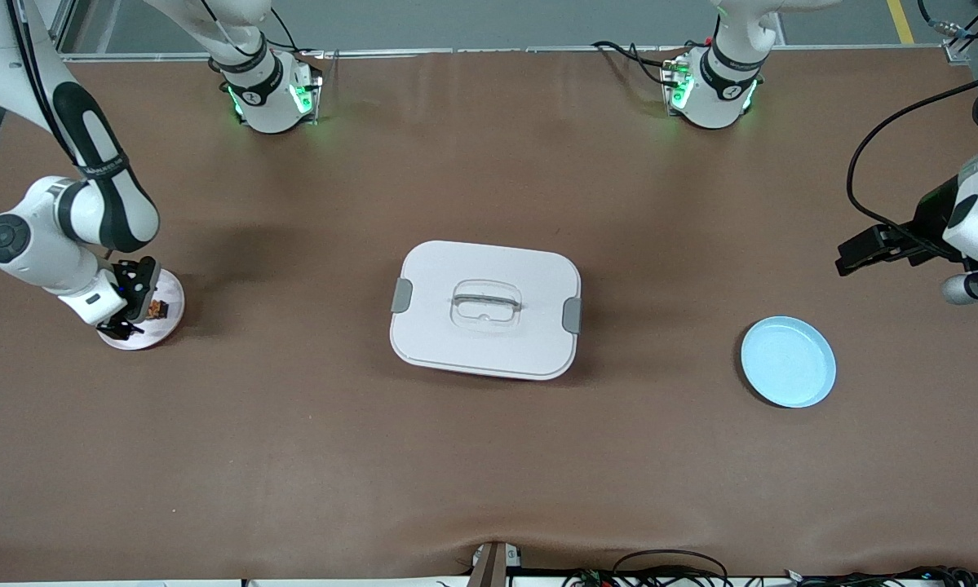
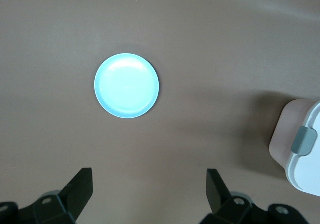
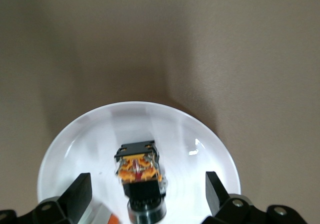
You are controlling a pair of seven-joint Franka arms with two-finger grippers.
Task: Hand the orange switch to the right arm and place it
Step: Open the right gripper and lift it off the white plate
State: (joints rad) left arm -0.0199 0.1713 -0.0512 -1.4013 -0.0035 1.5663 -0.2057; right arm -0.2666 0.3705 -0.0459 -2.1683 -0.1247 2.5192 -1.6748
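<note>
A: Item one, the surface, starting nearest the front camera?

B: Brown matte table covering [image 1: 293,456], slightly rippled at the near edge, where a tangle of dark cables [image 1: 668,571] and a small bracket sit. The widest bare stretch is this near band, running from one arm's end to the other.

A: Next row up?

B: Pale blue plate [image 1: 788,361], toward the left arm's end, with nothing on it. White lidded box [image 1: 486,308] at mid-table, grey latches on two sides, clear handle on top. White plate [image 1: 161,318] toward the right arm's end. All three well apart, with open brown strips between them.

A: The orange switch?

B: The orange switch [image 3: 138,168] lies on the white plate [image 3: 90,134], black body with its orange face up, beside a whitish and orange part on the same plate.

A: Grippers?

B: Right gripper [image 1: 130,303] is low over the white plate, fingers [image 3: 80,191] spread wide to either side of the switch, not touching it: released. Left gripper [image 1: 872,249] hangs in the air near the table's edge at the left arm's end, fingers [image 2: 82,186] parted with nothing between them; that arm waits.

A: Farthest row?

B: Both arm bases [image 1: 270,96] with green lights, along the table's farthest edge; grey floor past it. Bare table lies between the bases and the box.
</note>
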